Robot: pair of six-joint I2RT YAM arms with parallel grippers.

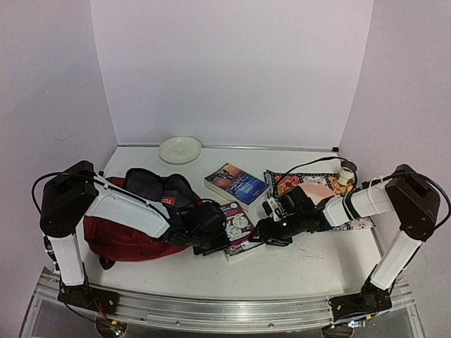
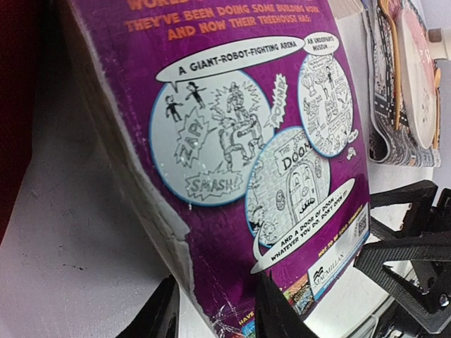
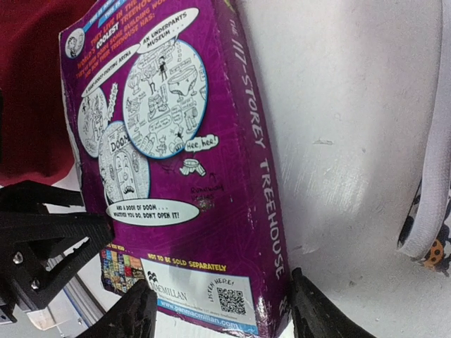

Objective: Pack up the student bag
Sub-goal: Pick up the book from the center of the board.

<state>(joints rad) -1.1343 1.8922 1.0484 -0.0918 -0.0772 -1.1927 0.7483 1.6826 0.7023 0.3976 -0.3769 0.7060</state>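
The dark red student bag lies at the left with its top unzipped and my left arm across it. To its right, a purple comic-covered book rests on the table. My left gripper stands open at the book's near corner, with one finger on the cover and the other behind the page edge. My right gripper stands wide at the book's lower end. One of its fingers is beside the spine and the other is over the cover's corner.
A blue book lies behind the purple one. A white plate sits at the back wall. A patterned pouch with a pink item and a small cup lies at the right, under my right arm.
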